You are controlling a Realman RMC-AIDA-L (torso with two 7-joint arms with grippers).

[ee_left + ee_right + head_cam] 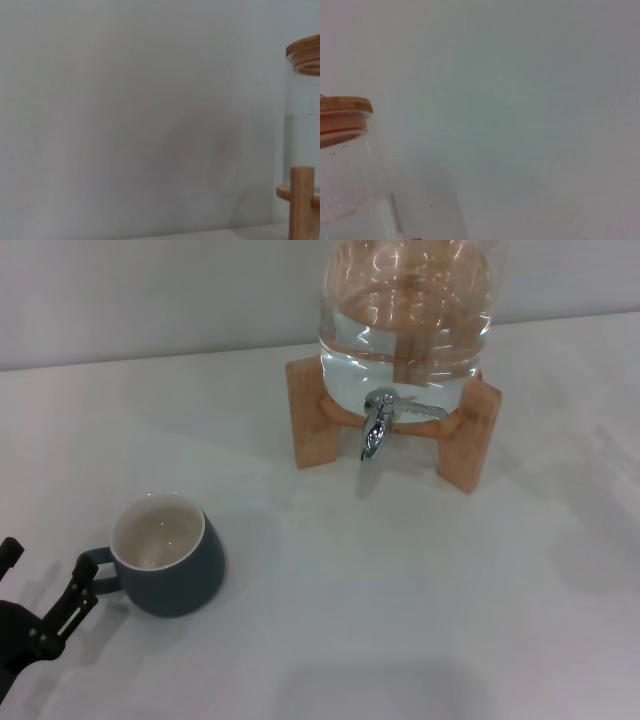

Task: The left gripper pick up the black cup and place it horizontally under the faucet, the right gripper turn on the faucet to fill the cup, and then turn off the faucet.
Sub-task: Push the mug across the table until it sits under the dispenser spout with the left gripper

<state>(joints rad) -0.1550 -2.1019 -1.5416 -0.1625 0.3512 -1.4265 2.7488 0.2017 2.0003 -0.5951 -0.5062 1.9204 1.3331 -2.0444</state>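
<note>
The black cup (165, 557) stands upright on the white counter (400, 590), toward the robot's left and well apart from the jar. It is a squat, rounded mug with a dark matte outside and a smooth cream inside, and nothing is seen in it. Its small loop handle (97, 571) points toward the left claw (42, 585), which comes in low from the near left corner. One black finger (78, 597) lies just beside the handle, the other finger (10, 552) is farther out, so the claw is spread wide and holds nothing (whether the near finger touches the handle, the head view does not tell).

Farther back stands the clear glass jar (405, 315) on its wooden stand (320, 420). The jar holds clear water, and the level line is seen in the left wrist view (302, 116). The shiny chrome faucet (377, 425) hangs from the front of the jar, with a thin lever to one side. A wooden lid (342, 112) closes the jar on top.

The counter is plain and matte, and a pale wall (140, 110) rises behind it. The right claw is not seen in any view.
</note>
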